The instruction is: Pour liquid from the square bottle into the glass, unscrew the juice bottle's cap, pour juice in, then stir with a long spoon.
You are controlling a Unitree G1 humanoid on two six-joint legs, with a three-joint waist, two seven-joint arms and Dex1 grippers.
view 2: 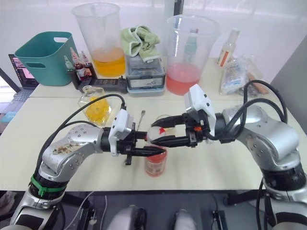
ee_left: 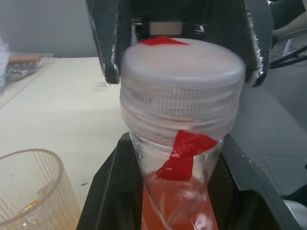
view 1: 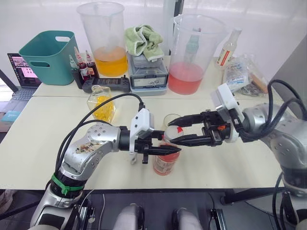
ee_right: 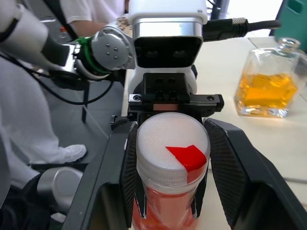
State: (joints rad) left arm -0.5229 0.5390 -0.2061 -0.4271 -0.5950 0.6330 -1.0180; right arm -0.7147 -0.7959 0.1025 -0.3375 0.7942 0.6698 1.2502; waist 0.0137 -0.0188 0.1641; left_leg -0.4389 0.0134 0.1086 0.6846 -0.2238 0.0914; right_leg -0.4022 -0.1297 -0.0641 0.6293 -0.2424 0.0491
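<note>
While the left end effector clamps the juice bottle, the right end effector straddles its cap, part-open

The juice bottle is stood upright near the front edge of the table. The glass is placed just behind it. The square bottle is set further back, to the left. The long spoon is laid between the square bottle and the glass.
</note>
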